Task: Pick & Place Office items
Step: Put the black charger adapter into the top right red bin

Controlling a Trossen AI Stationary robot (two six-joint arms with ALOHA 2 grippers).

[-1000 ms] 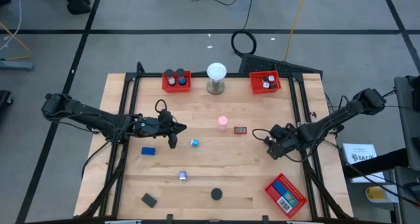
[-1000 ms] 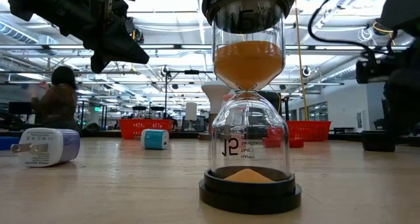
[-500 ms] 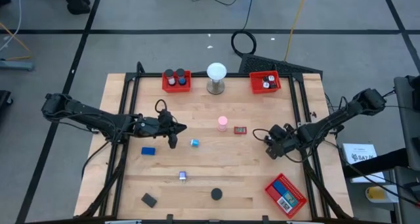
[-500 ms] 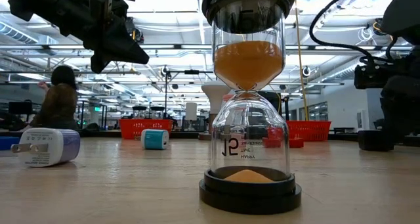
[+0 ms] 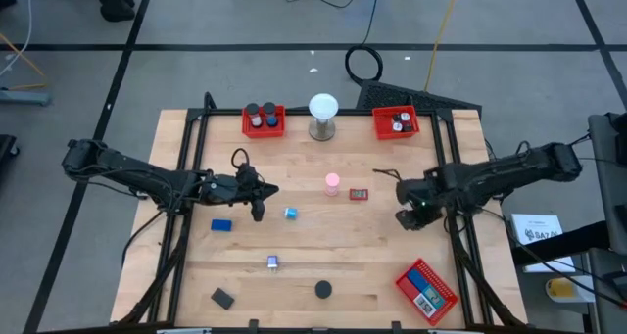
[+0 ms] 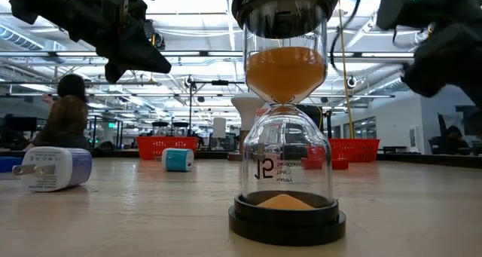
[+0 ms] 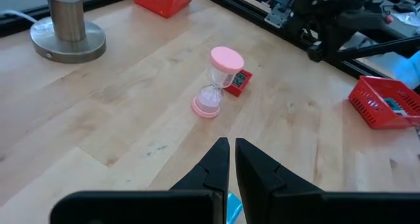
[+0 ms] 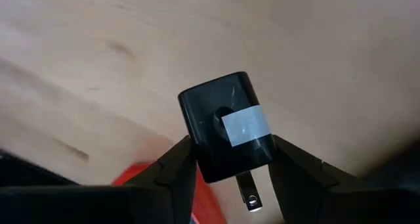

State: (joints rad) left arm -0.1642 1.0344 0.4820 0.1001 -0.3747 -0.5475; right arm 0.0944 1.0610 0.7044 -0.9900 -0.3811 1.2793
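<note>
Right gripper: we find its jaws clamped on the two flanks of a black plug adapter, carried clear of the table; in the high view it hangs near the table's right edge, between the far right tray and the near right tray
Reason for the hold: we judge the side grip keeps the adapter steady for carriage to a tray; which tray we cannot tell
Adapter, heading: its metal prong points back between the fingers toward the wrist; the face with a pale label is turned to the wrist camera; long axis runs along the fingers, roughly
Left gripper: jaws together on nothing; waiting over the table's left-centre, just beside the small blue item
Items not yet sorted: pink hourglass; small red block; blue block; white plug; black-capped hourglass; black block
</note>
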